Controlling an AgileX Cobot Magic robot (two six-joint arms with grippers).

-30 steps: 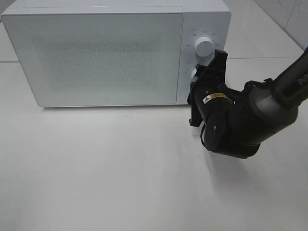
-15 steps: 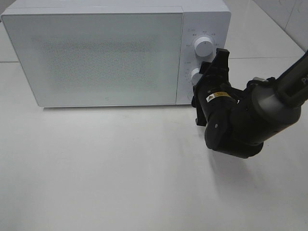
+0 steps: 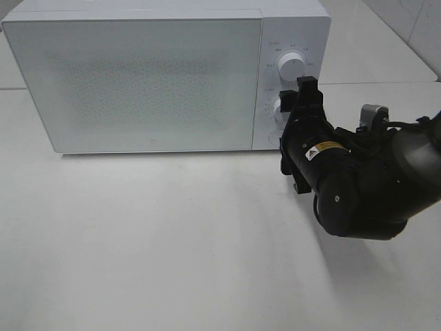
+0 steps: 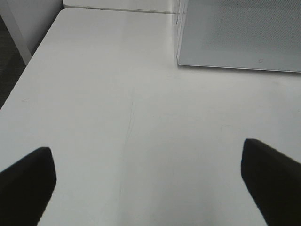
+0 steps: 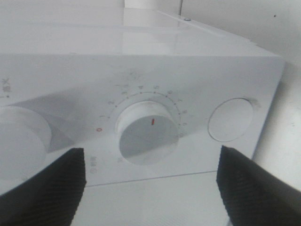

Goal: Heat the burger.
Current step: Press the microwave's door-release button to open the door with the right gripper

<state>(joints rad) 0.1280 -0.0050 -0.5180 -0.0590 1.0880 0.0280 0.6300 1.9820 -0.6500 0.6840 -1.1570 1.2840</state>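
Fingers (image 5: 47,188) of the right gripper (image 5: 151,157) stand spread and empty either side of the timer dial (image 5: 148,134), facing it squarely on the microwave (image 3: 293,31), with the burger unseen, presumably behind the shut door (image 3: 145,89) to the left, and the left gripper (image 4: 146,148) agape, empty, well away.

A white microwave (image 3: 138,76) is set at the back of a white table (image 3: 151,248), and its frosted door (image 3: 138,83) is seen shut. On the control panel beside the microwave's door, an upper knob (image 3: 292,67) is placed above a lower knob (image 5: 148,133). The lower knob is marked with a red line and ringed by printed numbers. A round button (image 5: 232,119) is found just beside it on the microwave's panel.
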